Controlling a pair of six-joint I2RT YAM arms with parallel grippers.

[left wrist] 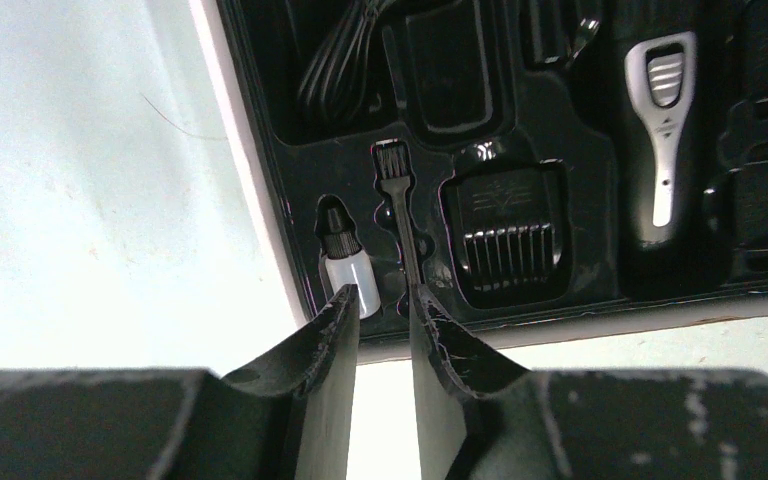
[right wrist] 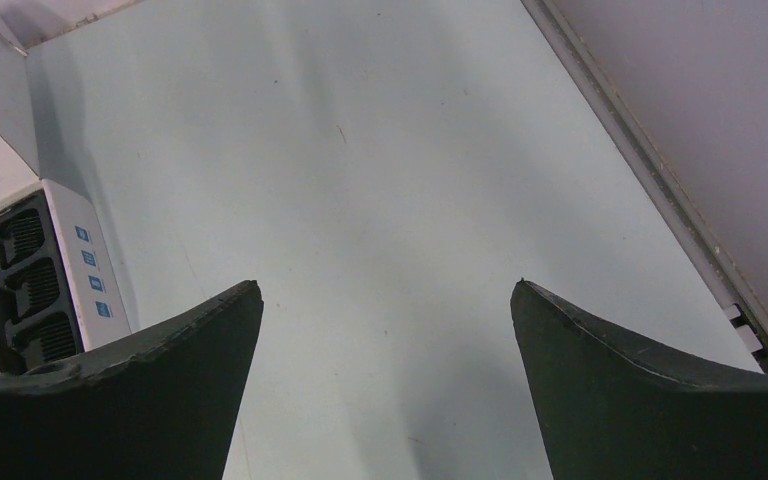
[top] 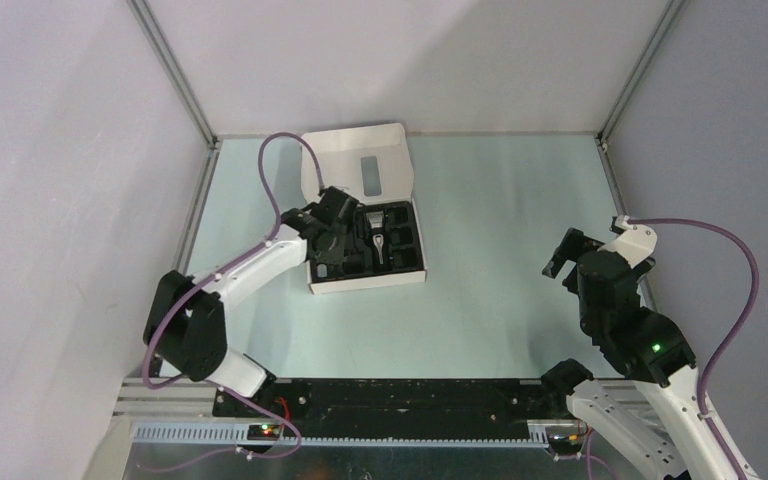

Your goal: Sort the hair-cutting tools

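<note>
The silver-and-black clipper (left wrist: 660, 150) lies in the black tray of the white box (top: 370, 283); it also shows in the top view (top: 377, 240). In the left wrist view the coiled black cord (left wrist: 335, 70), the thin black brush (left wrist: 400, 215) and a black comb attachment (left wrist: 510, 235) each sit in a tray slot. My left gripper (left wrist: 384, 293) hovers over the tray's left part, its jaws a narrow gap apart with nothing between them. One tip is by the brush handle's end. My right gripper (right wrist: 385, 285) is wide open and empty over bare table, far right of the box.
A small white bottle with a black cap (left wrist: 343, 255) sits in the tray beside the brush, under my left fingertip. The box lid (top: 360, 160) stands open at the back. The box also shows at the left edge of the right wrist view (right wrist: 70, 280). Cage walls enclose the table.
</note>
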